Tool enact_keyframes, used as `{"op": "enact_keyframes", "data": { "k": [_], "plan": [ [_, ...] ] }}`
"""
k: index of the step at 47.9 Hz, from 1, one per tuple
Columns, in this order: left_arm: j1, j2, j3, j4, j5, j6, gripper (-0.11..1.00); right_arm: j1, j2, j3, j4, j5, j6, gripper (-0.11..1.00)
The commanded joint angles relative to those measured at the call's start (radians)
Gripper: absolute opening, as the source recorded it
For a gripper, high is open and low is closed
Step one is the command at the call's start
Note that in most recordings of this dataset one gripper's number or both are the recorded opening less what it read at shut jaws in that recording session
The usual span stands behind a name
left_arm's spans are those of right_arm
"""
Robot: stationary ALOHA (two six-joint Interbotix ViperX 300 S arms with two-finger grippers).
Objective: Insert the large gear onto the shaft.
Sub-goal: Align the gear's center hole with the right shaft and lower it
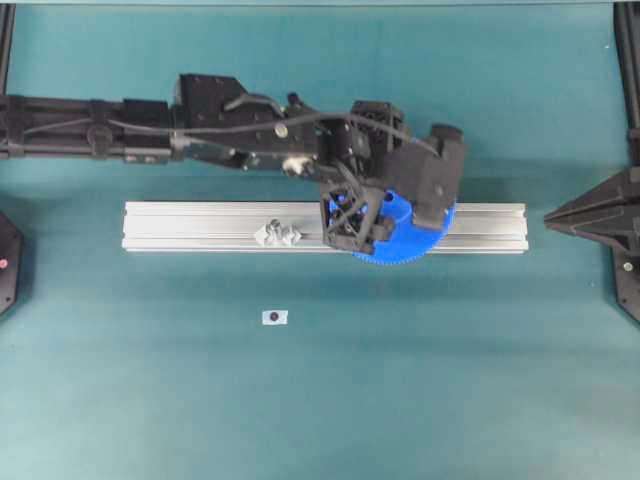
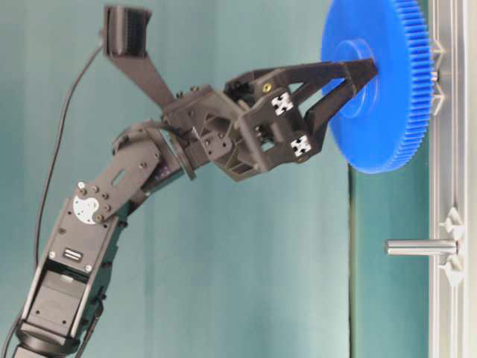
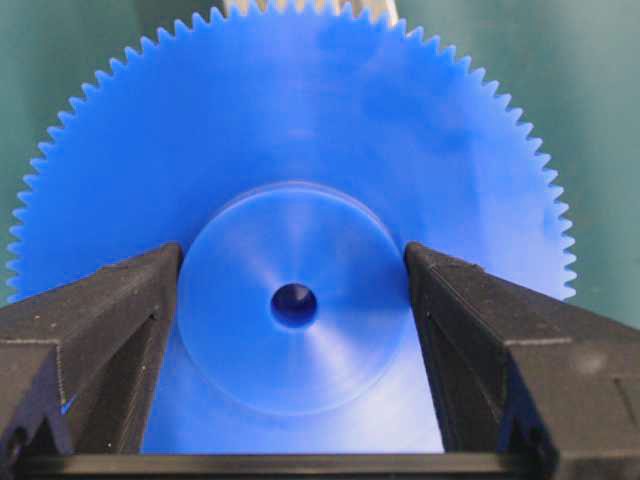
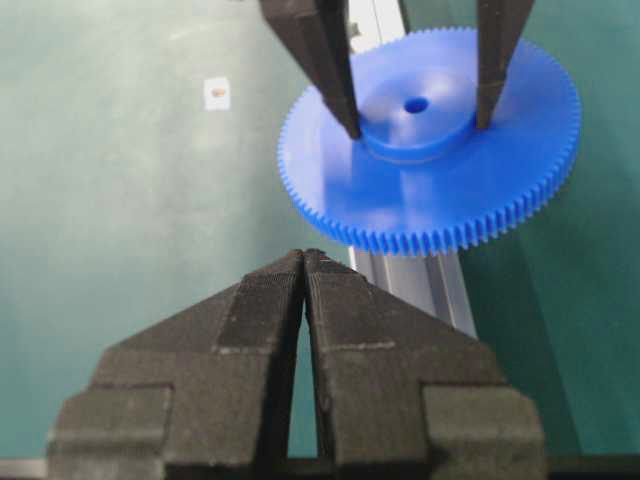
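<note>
While the left gripper (image 3: 292,305) pinches the raised round hub of the large gear (image 3: 300,140) between its two black fingers (image 3: 100,330), one on each side of the hub, the blue disc hangs over the silver aluminium rail (image 1: 200,228) lying on the teal table (image 1: 320,400). From overhead, the gear (image 1: 400,245) shows only partly beneath the left arm, covering the rail right of its middle. In the table-level view, which is turned on its side, the gear (image 2: 387,112) sits close to the rail (image 2: 447,298) with its face parallel to it, and a short silvery pin end (image 2: 434,75) shows between gear and rail at hub level; whether the pin has entered the hub's hole cannot be told. A longer silvery pin, the shaft (image 2: 419,247), stands out from the rail well apart from the gear, on clear tabs. The small centre hole of the hub is dark in the left wrist view. Off to the side, the right gripper (image 4: 303,262) has its fingers pressed together with nothing between them, pointed toward the gear (image 4: 440,190). A small white tag (image 1: 274,317) lies on the table nearer the camera than the rail
</note>
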State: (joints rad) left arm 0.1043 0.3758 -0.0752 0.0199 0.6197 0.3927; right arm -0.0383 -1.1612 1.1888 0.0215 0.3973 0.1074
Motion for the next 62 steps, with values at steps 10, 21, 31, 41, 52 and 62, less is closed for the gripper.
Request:
{"op": "enact_keyframes", "data": {
  "k": [10,21,31,41,52,62],
  "plan": [
    [-0.003,-0.008,-0.012,0.003,0.000,-0.032,0.77,-0.005,0.008,-0.006,0.000,-0.026,0.008,0.12],
    [-0.003,-0.006,-0.017,0.003,0.000,-0.037,0.77,-0.005,0.008,-0.005,0.000,-0.026,0.008,0.12],
    [-0.005,-0.005,-0.018,0.003,0.000,-0.038,0.77,-0.005,0.008,-0.005,0.000,-0.026,0.008,0.12],
    [-0.006,-0.005,-0.018,0.003,0.003,-0.040,0.77,-0.005,0.008,-0.002,0.000,-0.026,0.008,0.12],
    [-0.015,-0.005,-0.020,0.003,0.009,-0.092,0.89,-0.005,0.008,0.003,0.000,-0.026,0.008,0.12],
    [-0.031,-0.003,-0.015,0.003,0.012,-0.106,0.87,-0.005,0.008,0.009,0.000,-0.032,0.008,0.12]
  ]
}}
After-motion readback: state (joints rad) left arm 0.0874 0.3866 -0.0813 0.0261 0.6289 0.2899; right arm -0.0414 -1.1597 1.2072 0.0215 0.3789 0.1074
